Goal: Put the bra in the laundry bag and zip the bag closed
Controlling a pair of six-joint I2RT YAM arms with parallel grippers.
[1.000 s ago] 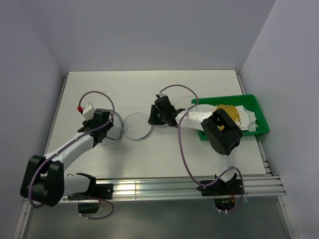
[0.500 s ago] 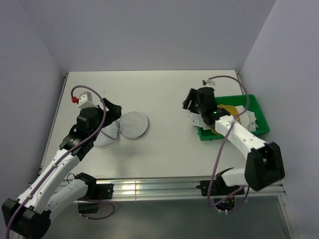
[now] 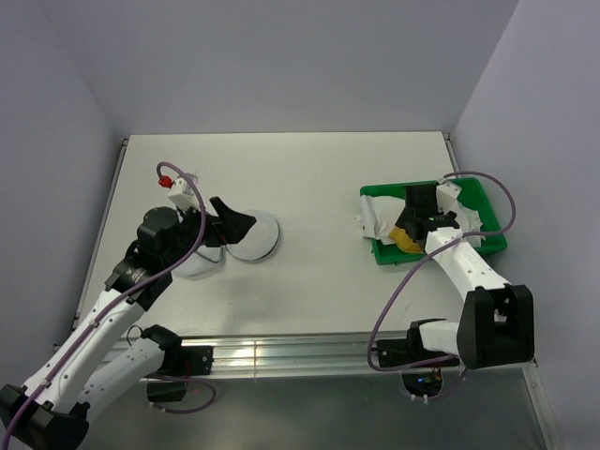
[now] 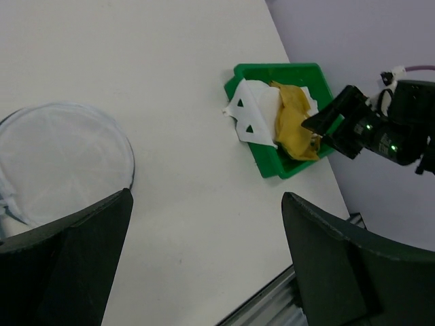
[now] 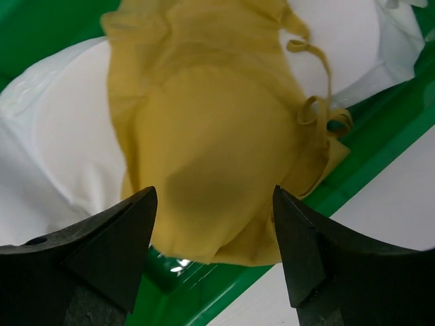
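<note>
Right gripper (image 5: pixel 214 238) spread wide, empty. Bra (image 5: pixel 204 136) straddled directly beneath, judged lined up for pinch. Bra bedded on white garments (image 5: pixel 54 156) in tray (image 5: pixel 41 27). Left gripper (image 4: pixel 204 272) spread wide, empty. Bag (image 4: pixel 54 163) laid flat just beyond one finger, awaiting bra.

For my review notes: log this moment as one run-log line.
stage: pre-grasp | left end effector: open, near laundry bag | right end effector: open, over yellow bra in green tray
</note>
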